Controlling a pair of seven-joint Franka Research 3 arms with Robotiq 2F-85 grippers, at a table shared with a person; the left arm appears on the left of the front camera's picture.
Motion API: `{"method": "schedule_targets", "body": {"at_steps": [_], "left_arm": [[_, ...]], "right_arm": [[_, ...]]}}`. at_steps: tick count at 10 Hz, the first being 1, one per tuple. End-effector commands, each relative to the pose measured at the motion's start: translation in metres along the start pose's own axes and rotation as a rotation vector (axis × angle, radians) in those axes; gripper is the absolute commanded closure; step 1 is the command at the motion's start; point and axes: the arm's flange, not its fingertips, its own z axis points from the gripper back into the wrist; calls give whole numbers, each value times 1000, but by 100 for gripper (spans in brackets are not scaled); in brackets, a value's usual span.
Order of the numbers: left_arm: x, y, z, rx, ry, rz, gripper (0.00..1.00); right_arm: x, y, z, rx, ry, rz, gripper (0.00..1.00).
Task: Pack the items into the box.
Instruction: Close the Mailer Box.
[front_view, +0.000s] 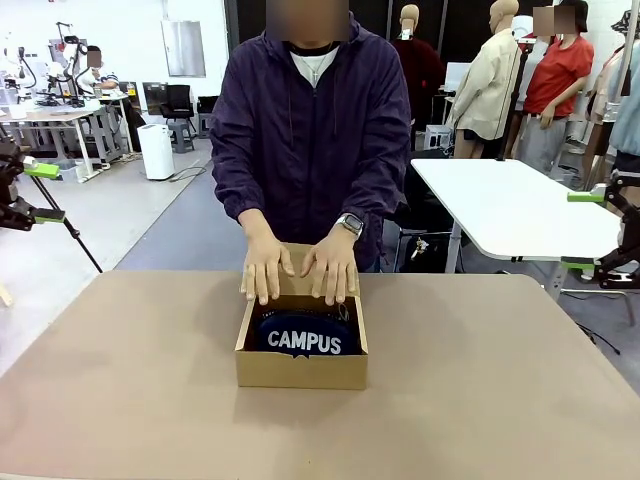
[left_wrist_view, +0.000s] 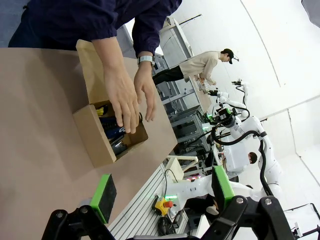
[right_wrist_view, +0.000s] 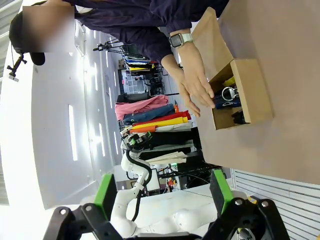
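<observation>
I found the box (front_view: 300, 371) at mid-table, about midway between the two arms, so neither was clearly the nearer. The pouch (front_view: 303, 339) lay inside it, long axis left to right, lettering toward my side. The left wrist view showed a yellow knife (left_wrist_view: 102, 108) at the far end of the box; I could not make out a stapler with any certainty. The person's hand with the watch (front_view: 331, 266) and the other hand (front_view: 265, 268) hovered palms down over the open box, whose lid hinged at the far rim. The left gripper (front_view: 45, 192) hung off the table's far left edge and the right gripper (front_view: 583, 231) off its far right, both well apart from the box, fingers spread wide and holding nothing. In my judgement only closing remained: the lid would fold toward the near side, and the person's hands were far better placed for it than either arm.
</observation>
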Motion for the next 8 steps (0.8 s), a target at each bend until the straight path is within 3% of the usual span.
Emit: {"method": "schedule_targets", "body": {"at_steps": [1,5,6,8], "left_arm": [[0,-3,0,4,6,10,0],[0,0,0,0,0,0,0],[8,-6,-23,-8,67,-36,0],[20,0,-71,44,80,-60,0]], "right_arm": [[-4,1,0,8,4,-6,0],[0,0,0,0,0,0,0],[2,3,-17,-13,22,42,0],[11,2,-52,-77,-22,107,0]]}}
